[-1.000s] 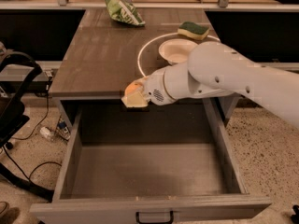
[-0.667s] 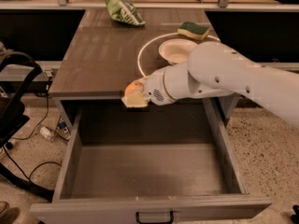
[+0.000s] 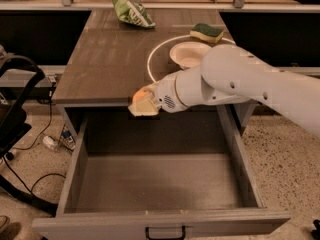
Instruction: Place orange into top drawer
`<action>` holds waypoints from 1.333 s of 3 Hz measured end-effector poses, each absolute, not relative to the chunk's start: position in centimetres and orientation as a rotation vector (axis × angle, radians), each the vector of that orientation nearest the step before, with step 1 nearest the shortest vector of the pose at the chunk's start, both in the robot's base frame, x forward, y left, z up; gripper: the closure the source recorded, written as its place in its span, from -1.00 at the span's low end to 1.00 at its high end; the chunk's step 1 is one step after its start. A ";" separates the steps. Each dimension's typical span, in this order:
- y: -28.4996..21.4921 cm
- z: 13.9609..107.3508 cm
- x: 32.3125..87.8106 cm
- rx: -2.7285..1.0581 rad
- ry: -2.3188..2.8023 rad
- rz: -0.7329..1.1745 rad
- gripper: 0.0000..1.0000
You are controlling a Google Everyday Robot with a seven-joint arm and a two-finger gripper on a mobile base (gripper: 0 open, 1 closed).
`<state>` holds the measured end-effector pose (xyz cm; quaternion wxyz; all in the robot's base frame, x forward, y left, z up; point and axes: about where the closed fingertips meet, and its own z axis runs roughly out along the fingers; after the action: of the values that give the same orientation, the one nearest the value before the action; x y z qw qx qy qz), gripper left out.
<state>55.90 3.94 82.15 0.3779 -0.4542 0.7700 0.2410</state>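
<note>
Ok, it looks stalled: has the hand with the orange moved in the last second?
No. The hand with the orange sits at the same spot by the table front edge, over the top drawer.

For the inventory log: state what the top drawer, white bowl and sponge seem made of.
Top drawer: probably painted wood or laminate board; flat matte grey panels. White bowl: plastic or glazed ceramic; smooth, slight sheen. Sponge: foam, yellow body under green scouring layer. The gripper holds the orange at the tabletop's front edge, above the drawer.
</note>
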 end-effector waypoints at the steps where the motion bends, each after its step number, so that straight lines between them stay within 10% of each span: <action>1: 3.9 82.2 55.9 -1.161 1.968 0.616 -0.62; 3: 3.9 82.5 55.9 -1.162 1.968 0.615 0.46; 4: 4.0 82.6 55.8 -1.164 1.966 0.615 0.52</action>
<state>55.84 4.03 82.56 0.3782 -0.4553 0.7693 0.2406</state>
